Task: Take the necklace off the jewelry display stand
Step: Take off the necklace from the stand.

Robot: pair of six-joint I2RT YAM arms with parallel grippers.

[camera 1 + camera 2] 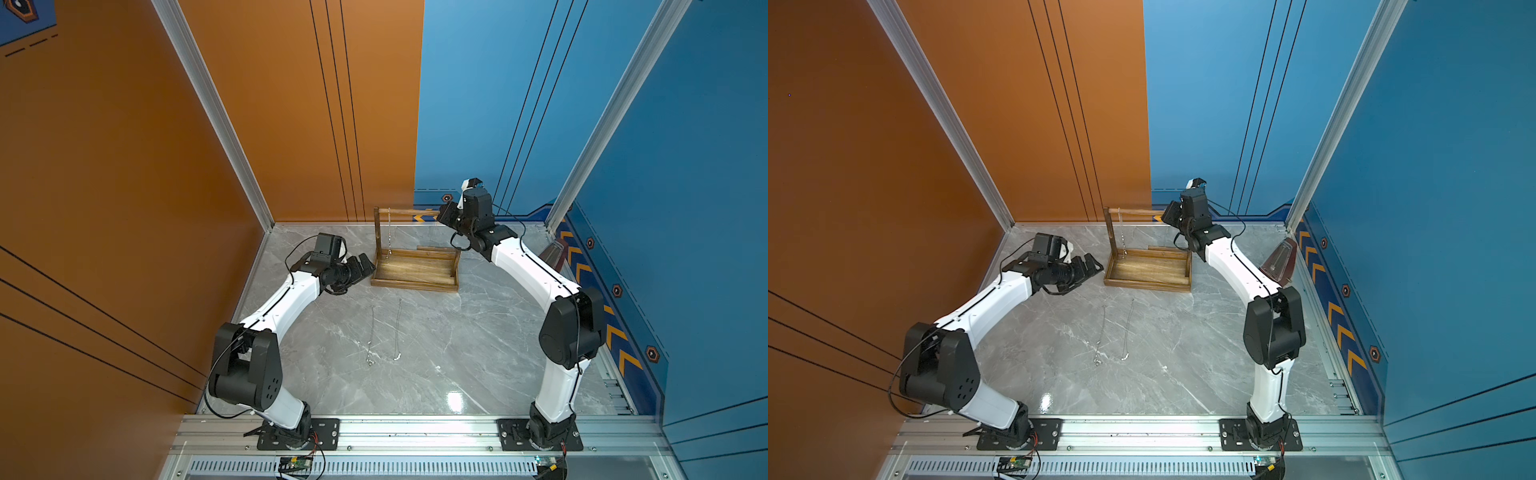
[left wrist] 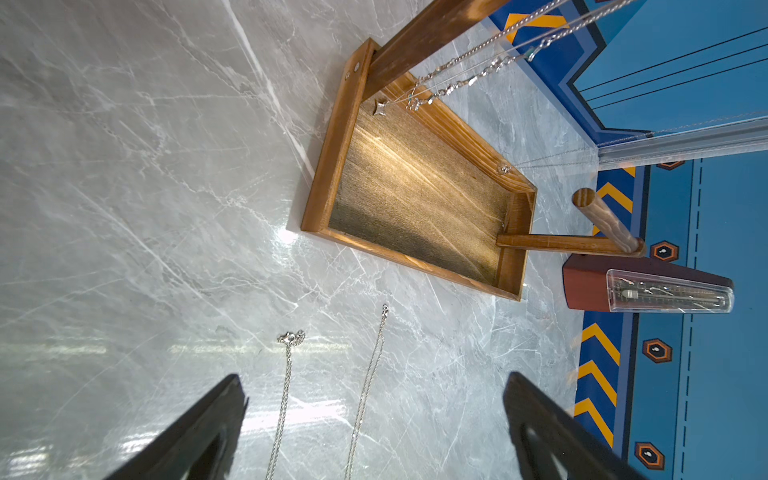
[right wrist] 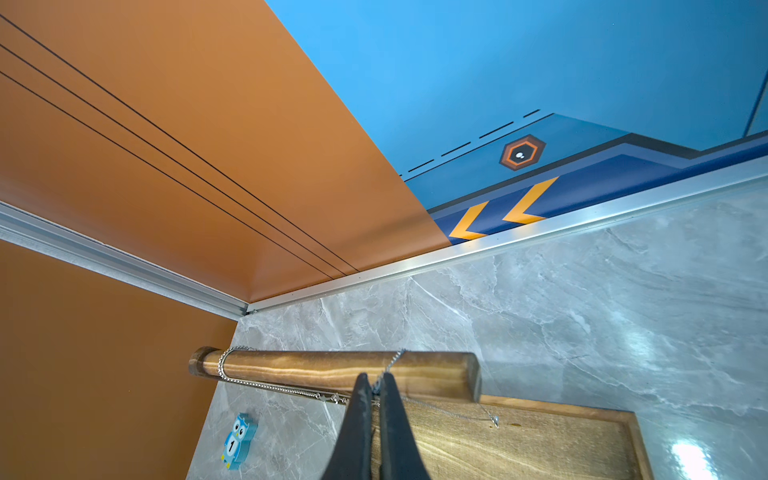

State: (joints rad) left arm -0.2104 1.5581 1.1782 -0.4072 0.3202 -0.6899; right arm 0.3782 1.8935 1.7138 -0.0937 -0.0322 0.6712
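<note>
The brown wooden jewelry display stand (image 1: 415, 272) (image 1: 1148, 272) stands at the back of the marble table, with its post at the left and its top rod (image 3: 332, 368) running right. A thin silver necklace (image 3: 395, 360) drapes over the rod near its free end. My right gripper (image 3: 376, 380) (image 1: 444, 215) is shut on that chain just below the rod. A beaded necklace (image 3: 222, 365) (image 1: 389, 232) hangs by the post. My left gripper (image 2: 374, 376) (image 1: 368, 266) is open and low beside the tray's left side, holding nothing.
Two silver chains (image 1: 371, 332) (image 1: 398, 328) lie on the table in front of the stand. A dark red metronome (image 1: 1279, 262) (image 2: 648, 289) stands at the right wall. A blue owl token (image 3: 237, 440) lies by the left wall.
</note>
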